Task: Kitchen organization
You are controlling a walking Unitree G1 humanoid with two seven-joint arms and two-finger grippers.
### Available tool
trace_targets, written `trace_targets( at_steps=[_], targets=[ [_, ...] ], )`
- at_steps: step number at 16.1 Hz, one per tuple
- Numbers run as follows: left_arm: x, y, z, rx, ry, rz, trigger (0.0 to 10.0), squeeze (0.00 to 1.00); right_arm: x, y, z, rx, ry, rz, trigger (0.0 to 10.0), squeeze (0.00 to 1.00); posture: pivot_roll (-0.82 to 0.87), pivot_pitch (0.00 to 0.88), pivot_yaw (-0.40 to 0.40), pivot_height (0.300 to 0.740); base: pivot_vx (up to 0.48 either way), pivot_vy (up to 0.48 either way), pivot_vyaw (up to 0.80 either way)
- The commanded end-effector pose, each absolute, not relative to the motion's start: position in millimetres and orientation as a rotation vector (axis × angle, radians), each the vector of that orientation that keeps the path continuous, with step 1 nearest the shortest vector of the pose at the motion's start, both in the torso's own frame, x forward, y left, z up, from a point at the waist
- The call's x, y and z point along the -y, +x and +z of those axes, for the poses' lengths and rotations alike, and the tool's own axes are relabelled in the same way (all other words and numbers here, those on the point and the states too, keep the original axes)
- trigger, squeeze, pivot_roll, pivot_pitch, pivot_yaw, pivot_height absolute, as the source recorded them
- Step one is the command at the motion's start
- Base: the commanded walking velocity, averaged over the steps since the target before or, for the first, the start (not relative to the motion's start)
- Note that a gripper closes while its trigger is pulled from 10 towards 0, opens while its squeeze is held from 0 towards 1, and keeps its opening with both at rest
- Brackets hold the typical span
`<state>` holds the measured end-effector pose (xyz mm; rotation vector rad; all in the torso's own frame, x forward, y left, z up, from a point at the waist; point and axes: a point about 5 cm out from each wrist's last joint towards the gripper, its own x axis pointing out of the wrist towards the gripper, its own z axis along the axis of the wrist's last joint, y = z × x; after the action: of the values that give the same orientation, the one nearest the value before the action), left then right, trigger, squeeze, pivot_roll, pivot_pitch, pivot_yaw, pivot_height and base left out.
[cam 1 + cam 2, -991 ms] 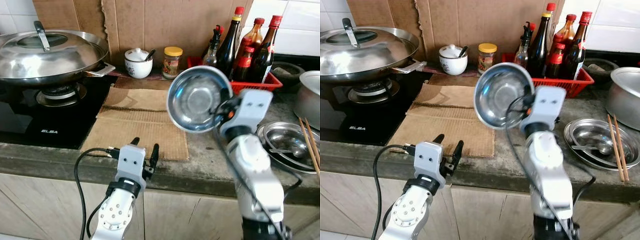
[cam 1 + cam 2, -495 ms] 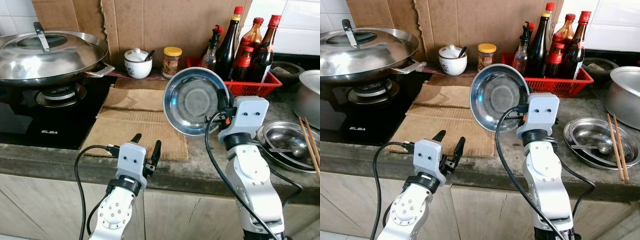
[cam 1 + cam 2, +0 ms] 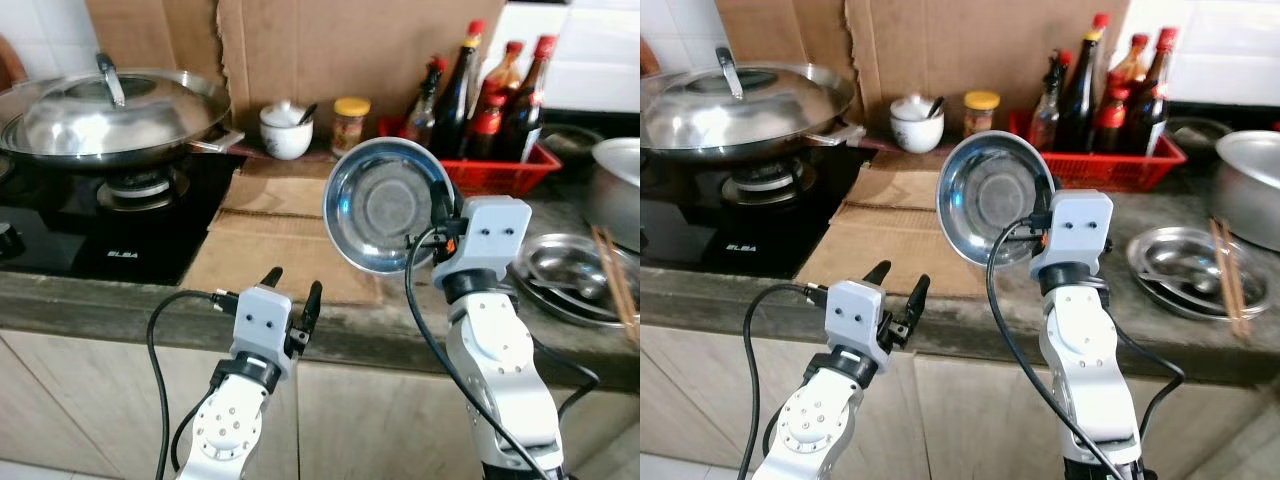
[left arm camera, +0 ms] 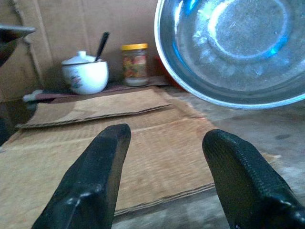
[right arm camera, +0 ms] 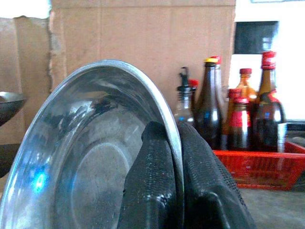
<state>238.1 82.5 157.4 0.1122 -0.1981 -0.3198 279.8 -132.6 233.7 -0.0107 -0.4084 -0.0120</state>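
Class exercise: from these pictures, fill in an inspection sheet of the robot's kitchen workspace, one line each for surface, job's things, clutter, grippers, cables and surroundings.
Surface: stone counter with flattened cardboard laid on it.
Job's things: steel bowl held tilted on edge above the counter; steel dish with a spoon inside, chopsticks across its rim.
Clutter: red basket of sauce bottles, white lidded pot, yellow-lidded jar.
Grippers: right gripper pinching the bowl's rim; left gripper open, holding nothing, at the counter's front edge.
Cables: black cable looping beside each arm.
Surroundings: lidded wok on a gas hob, cardboard against the tiled wall.
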Motion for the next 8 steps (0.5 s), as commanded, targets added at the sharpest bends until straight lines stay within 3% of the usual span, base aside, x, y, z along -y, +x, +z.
trace_targets(
  at_steps=[1, 8],
  targets=[
    [-80.8, 238.0, 155.7, 0.192, 0.121, -0.333, 10.0, 0.00, 135.4, 279.5, 234.5, 0.411, -0.023, -0.033, 10.0, 0.00, 0.07, 0.000, -0.034, 0.740, 0.000, 0.000, 0.00],
    [-80.2, 237.3, 154.0, 0.183, 0.121, -0.334, 10.0, 0.00, 133.2, 280.5, 229.6, 0.379, -0.001, -0.010, 10.0, 0.00, 0.07, 0.000, -0.034, 0.740, -0.227, 0.000, 0.00]
  ],
)
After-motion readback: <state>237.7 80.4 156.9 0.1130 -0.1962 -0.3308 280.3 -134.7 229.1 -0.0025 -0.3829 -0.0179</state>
